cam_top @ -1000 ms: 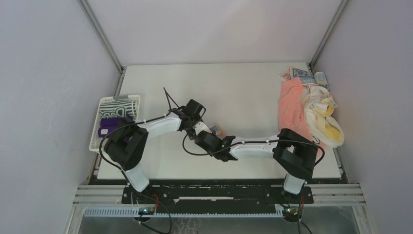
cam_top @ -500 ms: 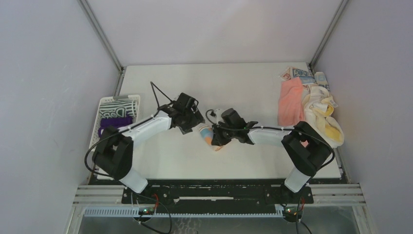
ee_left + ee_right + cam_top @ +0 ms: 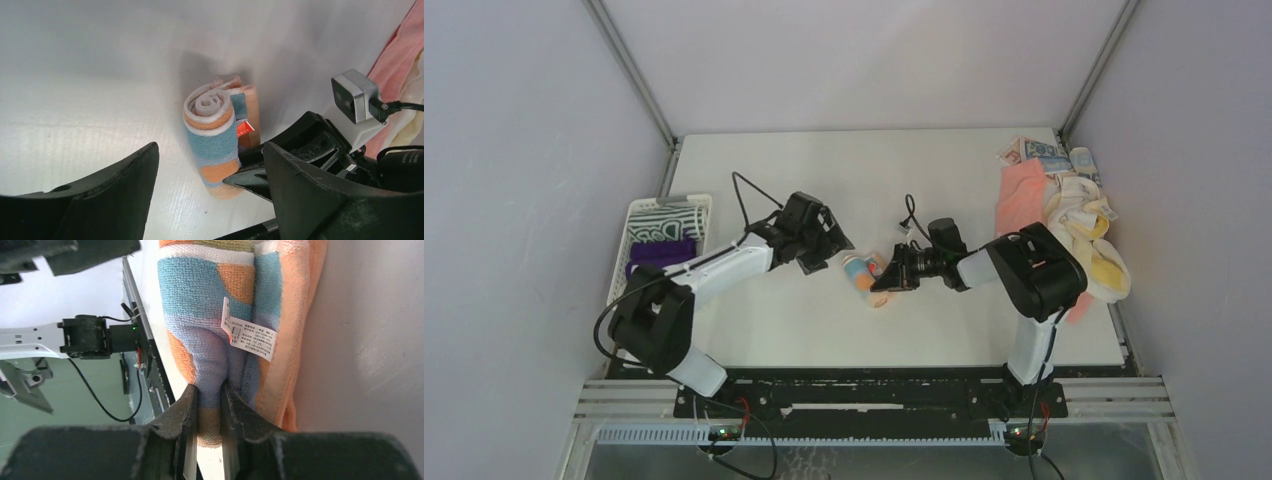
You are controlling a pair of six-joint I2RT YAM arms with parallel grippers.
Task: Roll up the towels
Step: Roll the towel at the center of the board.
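Right wrist view: roll at risk of unwinding

We find the right gripper (image 3: 210, 397) clamped on a thin pinch of the light-blue and orange towel (image 3: 210, 300), which lies rolled at the middle of the table (image 3: 924, 180). The left gripper (image 3: 207, 150) stands wide open, just beside it. We judge a lift could drag outer layers loose.

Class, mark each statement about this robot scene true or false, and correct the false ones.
1. The right hand pinches the rolled blue-and-orange towel. True.
2. The left hand grips that towel too. False: it is open and off the towel.
3. The white basket is empty. False: a purple towel and a striped towel lie in it.
4. A pink towel lies unrolled at the right side of the table. True.
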